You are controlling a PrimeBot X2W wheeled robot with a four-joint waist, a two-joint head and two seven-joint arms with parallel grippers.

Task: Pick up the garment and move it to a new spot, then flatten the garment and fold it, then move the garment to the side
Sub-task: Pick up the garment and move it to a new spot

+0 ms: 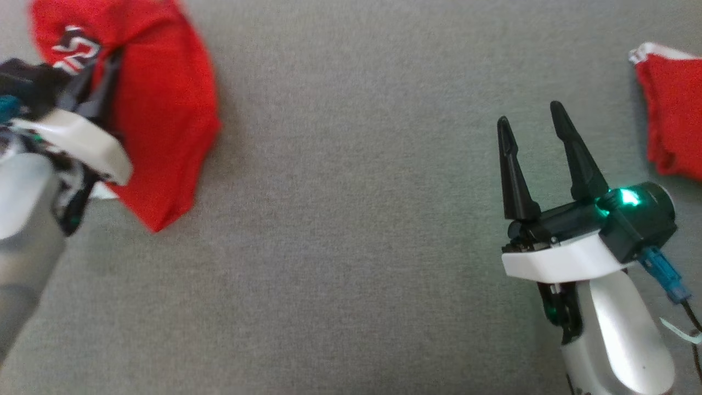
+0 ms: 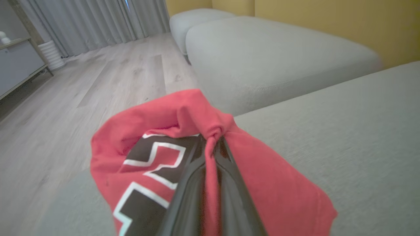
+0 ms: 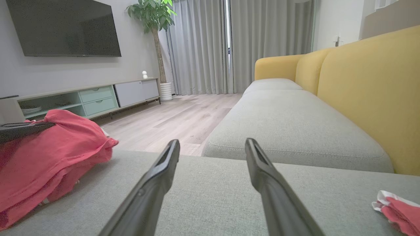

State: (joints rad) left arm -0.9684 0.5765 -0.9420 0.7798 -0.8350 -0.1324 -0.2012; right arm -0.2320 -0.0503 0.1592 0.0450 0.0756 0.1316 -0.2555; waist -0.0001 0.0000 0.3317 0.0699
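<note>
Living-room setting; work surface is a grey fabric sofa seat (image 1: 351, 247), not a table.

Item 1. Red garment (image 1: 164, 109), a shirt with a black-and-white printed figure. It sits at the seat's far left end, near the edge above the wooden floor (image 2: 65, 98). The cloth is bunched and gathered to a knot-like pucker at the top. In the right wrist view its lower folds (image 3: 49, 164) rest on the seat.

Item 2. Left pincer (image 2: 213, 144). The two dark fingers are drawn together and clamped on a pinched fold of the red garment, with cloth squeezed between them. The head view shows it blurred at the upper left (image 1: 107, 68).

Item 3. Right pincer (image 1: 530, 114). Its fingers stand wide apart with nothing between them, above bare seat fabric, well apart from the garment. A green light glows on its wrist housing. From its own camera (image 3: 212, 142) the fingers point along the seat.

Item 4. Second red cloth with white edging (image 1: 672, 109), lying on the seat at the far right, near the right pincer but not touching it (image 3: 397, 209).

Item 5. Surroundings in the right wrist view:
- yellow backrest (image 3: 367, 85)
- neighbouring grey cushion (image 3: 295, 127)
- wall-mounted television (image 3: 64, 28)
- low cabinet (image 3: 82, 98)
- potted plant (image 3: 154, 19)
- grey curtains (image 3: 203, 46)
</note>
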